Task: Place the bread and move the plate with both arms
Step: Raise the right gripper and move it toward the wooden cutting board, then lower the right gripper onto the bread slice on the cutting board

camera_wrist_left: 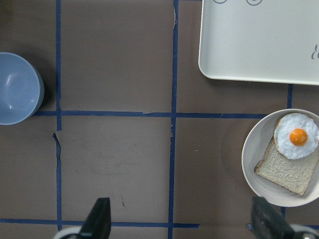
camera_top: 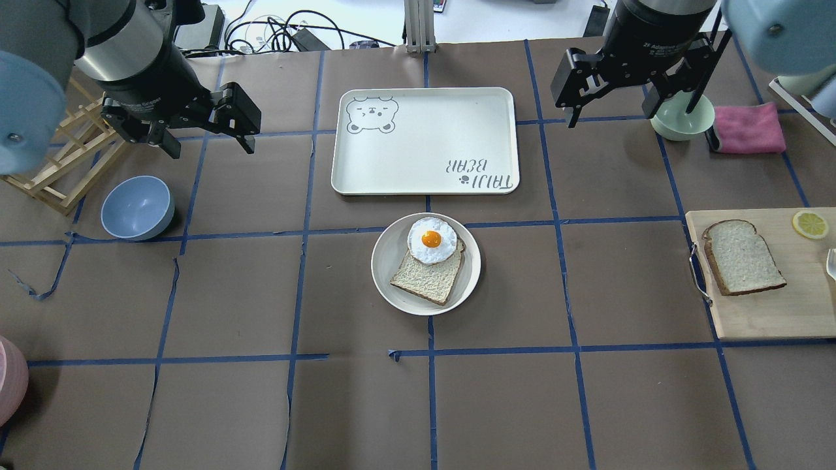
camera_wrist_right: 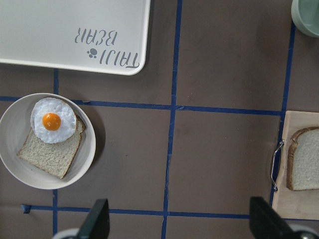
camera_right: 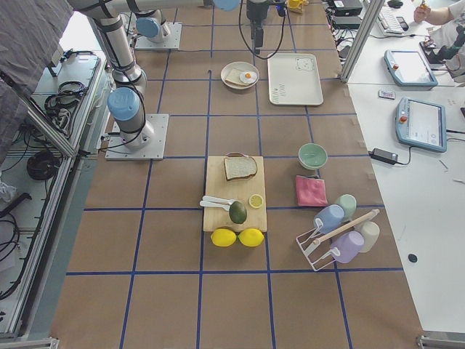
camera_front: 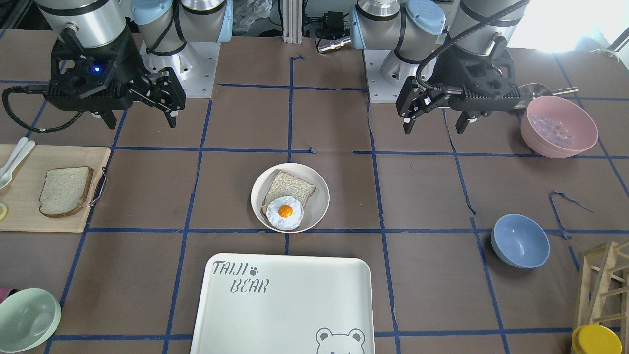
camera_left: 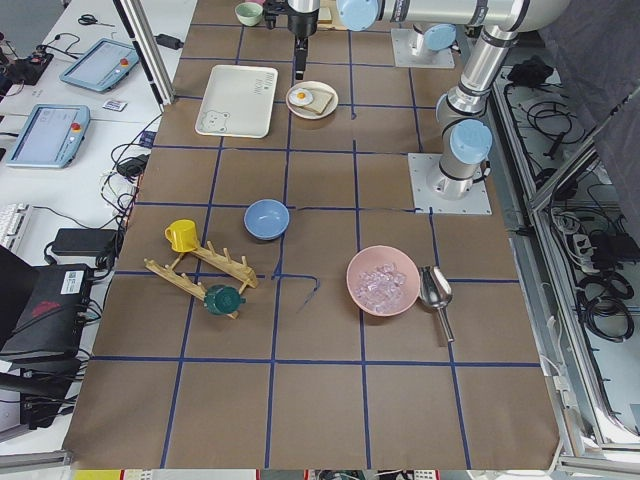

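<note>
Right wrist-mounted, bread (camera_wrist_right: 305,159) cropped, overhead exterior, bread whole

Both arms hover high, wrists pointing straight down. left gripper (camera_top: 210,149) and right gripper (camera_top: 610,117): jaws spread wide.

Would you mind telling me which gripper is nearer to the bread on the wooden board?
Right. The right gripper hovers on the same side as the bread; the left gripper hangs far beyond the plate.
</note>
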### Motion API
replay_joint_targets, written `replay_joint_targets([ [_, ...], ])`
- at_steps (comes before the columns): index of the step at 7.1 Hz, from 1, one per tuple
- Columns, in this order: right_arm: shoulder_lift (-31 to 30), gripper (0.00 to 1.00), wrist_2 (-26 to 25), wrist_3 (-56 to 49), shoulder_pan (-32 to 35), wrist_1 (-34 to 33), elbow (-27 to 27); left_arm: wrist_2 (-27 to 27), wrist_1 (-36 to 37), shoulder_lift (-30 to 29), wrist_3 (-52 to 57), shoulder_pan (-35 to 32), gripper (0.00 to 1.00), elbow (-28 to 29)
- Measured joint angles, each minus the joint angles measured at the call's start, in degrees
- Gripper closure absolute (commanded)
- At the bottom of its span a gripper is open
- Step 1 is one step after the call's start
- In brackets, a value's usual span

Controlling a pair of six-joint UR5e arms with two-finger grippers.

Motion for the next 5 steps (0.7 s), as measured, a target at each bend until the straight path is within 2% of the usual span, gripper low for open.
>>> replay_joint_targets([
  [2,0.09,0.0,-0.22,-1.04,-0.68,-0.57,0.18,-0.2,0.02,-0.04,0.03,-0.06,0.0,-0.03],
  [3,0.34,0.01,-0.14,-3.05,-3.18,-0.63,0.29,-0.23,0.06,-0.07,0.03,-0.07,0.0,-0.03],
  [5,1.16,0.0,2.59,-11.39,-14.17,-1.13,3.65,-0.2,0.08,-0.05,0.03,-0.08,0.0,-0.04],
])
